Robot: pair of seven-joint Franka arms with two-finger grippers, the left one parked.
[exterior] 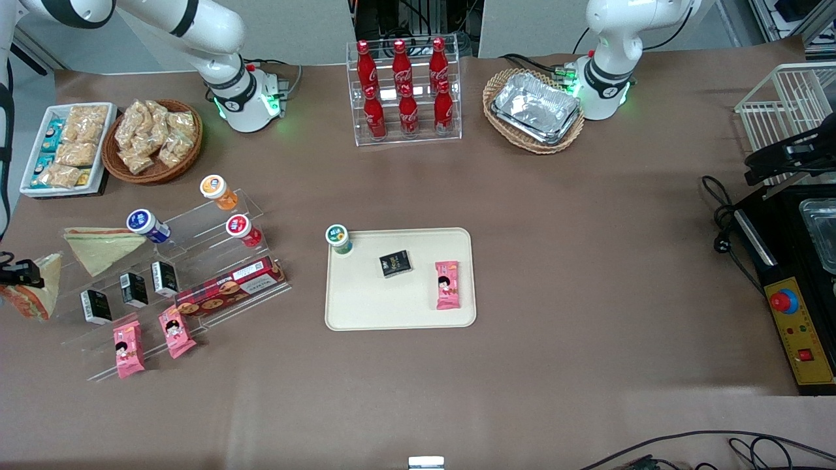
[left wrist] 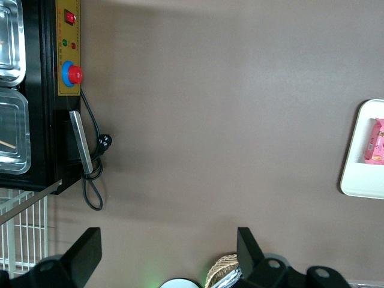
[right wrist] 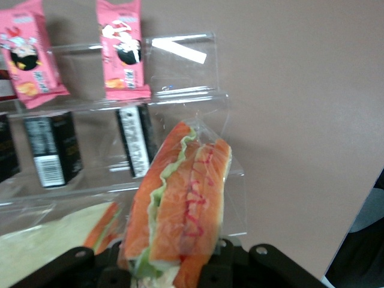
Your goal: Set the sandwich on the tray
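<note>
The sandwich (exterior: 32,297), a wrapped wedge with orange-red filling, is at the working arm's end of the table, beside the clear rack. My gripper (exterior: 18,274) is shut on it. In the right wrist view the sandwich (right wrist: 183,204) stands edge-up between the black fingers of the gripper (right wrist: 174,267), its lower end hidden by them. The cream-beige tray (exterior: 398,307) lies flat mid-table, well away from the gripper, and its edge also shows in the left wrist view (left wrist: 359,174). On the tray are a green-lidded cup (exterior: 338,238), a black box (exterior: 396,263) and a pink snack pack (exterior: 447,284).
A paler greenish-cream wedge sandwich (exterior: 104,248) lies beside the held one. A clear stepped rack (exterior: 176,287) holds pink packs, black boxes, a cookie box and cups. A cola bottle rack (exterior: 405,91), a snack basket (exterior: 153,140) and a foil-tray basket (exterior: 535,109) stand farther from the front camera.
</note>
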